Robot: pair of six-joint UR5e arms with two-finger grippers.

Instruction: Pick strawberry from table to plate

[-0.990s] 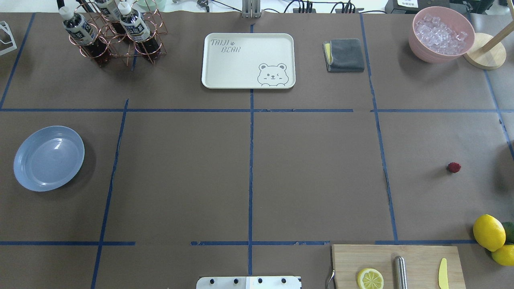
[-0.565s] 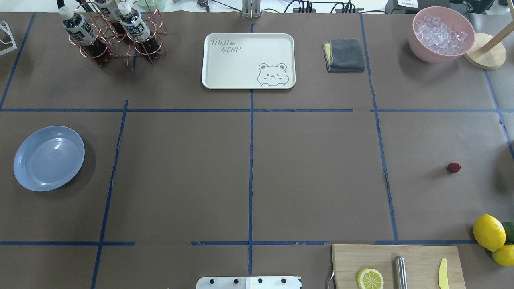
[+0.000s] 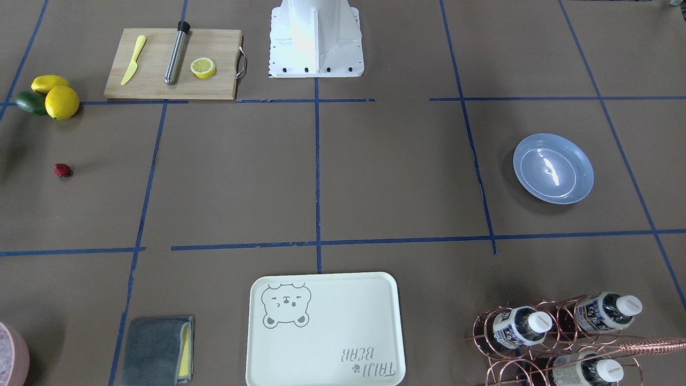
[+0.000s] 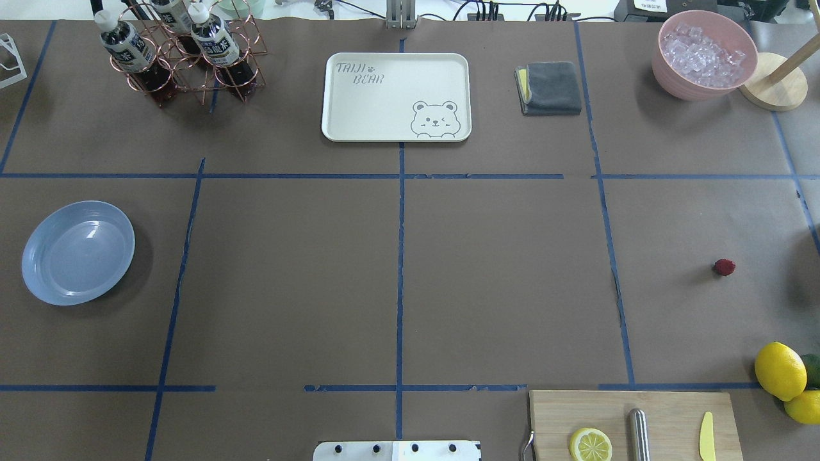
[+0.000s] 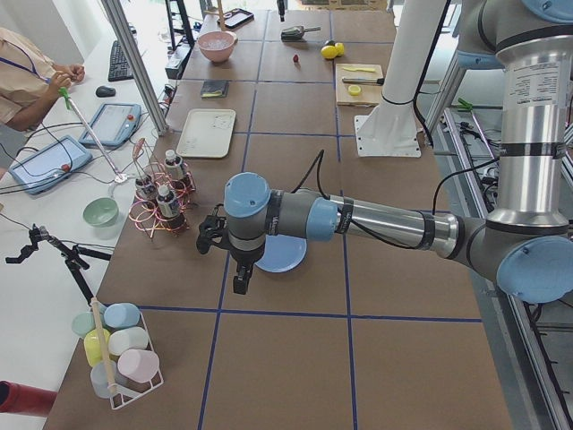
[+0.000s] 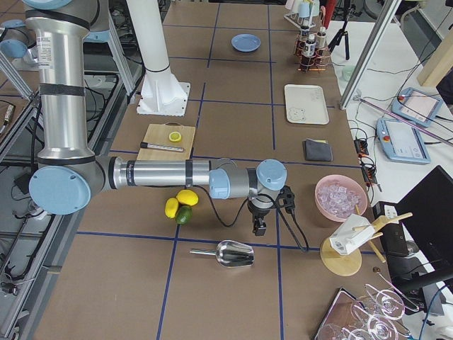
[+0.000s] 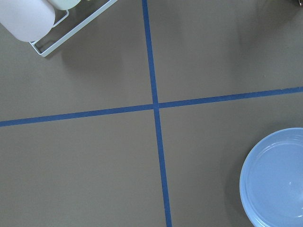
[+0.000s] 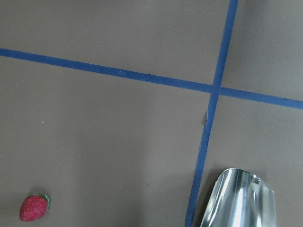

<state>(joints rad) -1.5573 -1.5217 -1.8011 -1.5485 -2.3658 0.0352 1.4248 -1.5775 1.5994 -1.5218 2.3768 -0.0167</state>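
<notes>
Tiny strawberry (image 8: pixel 34 208) sits off-centre below right gripper (image 6: pixel 259 228); its finger spread cannot be told. Misaligned descent could knock berry rolling.

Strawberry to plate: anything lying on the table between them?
Nothing. In the overhead view the stretch from strawberry to plate is bare table, crossed only by blue tape lines.
</notes>
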